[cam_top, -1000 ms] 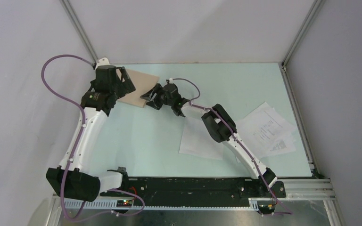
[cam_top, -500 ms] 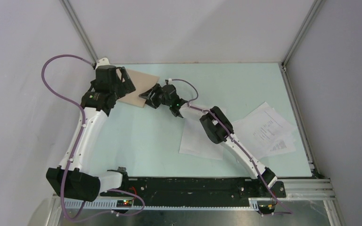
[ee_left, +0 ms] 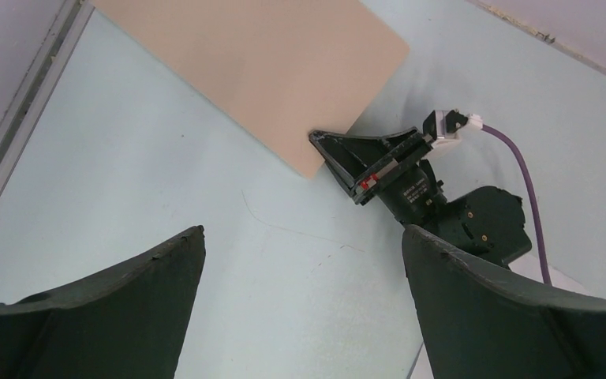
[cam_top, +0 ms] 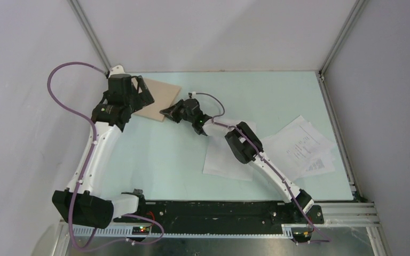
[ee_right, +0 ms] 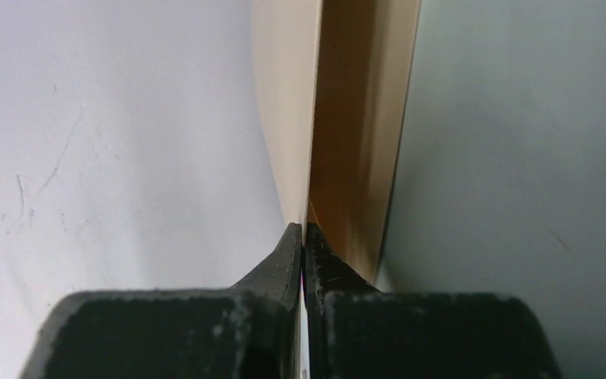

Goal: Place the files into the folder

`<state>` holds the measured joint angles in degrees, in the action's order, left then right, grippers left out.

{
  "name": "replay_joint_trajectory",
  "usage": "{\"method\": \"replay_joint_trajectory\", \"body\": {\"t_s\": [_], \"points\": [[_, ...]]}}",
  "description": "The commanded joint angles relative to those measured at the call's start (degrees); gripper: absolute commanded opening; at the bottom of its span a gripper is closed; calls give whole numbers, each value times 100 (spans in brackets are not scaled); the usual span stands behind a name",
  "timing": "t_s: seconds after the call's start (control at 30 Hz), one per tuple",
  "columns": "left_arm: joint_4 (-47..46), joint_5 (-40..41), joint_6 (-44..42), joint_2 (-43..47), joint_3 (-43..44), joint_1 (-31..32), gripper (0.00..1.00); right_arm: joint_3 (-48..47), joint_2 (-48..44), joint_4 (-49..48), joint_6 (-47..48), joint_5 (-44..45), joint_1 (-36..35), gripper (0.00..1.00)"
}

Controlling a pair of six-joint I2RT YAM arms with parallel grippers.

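At ten o'clock on the worktop point(cam_top: 277, 96), the right pincer point(cam_top: 164, 111) is clenching the folder point(cam_top: 160, 96) by its near corner; the left pincer point(ee_left: 300, 245) is hovering released near it.

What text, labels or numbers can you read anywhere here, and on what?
Nothing readable.
On the thin white printed paper sheets: black print, too small to read.
On the small red-and-white tag on the right claw: blurred, unreadable.
On the flat tan card folder: no marks visible.
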<state>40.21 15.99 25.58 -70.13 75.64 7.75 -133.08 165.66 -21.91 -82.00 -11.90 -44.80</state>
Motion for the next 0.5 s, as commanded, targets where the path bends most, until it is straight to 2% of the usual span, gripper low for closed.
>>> {"method": "replay_joint_trajectory", "body": {"t_s": [0.0,0.07,0.13,0.27,0.37,0.47], "points": [[-56,-180,197,237,-95,17,100,1141,-918,-643,567,208,159,0],[-61,-245,325,260,-138,18,100,2443,-1689,-849,1091,395,198,0],[-61,-263,507,263,-174,19,100,3371,-2765,-1019,1685,594,236,0],[-65,-239,1026,216,-105,19,100,5046,-4242,-1219,2962,1044,240,0],[-57,-278,1419,78,40,19,100,5737,-4996,-1074,4271,1425,13,0],[-48,-301,1882,-64,300,11,100,6251,-5684,-880,5387,2190,-449,0]]}}
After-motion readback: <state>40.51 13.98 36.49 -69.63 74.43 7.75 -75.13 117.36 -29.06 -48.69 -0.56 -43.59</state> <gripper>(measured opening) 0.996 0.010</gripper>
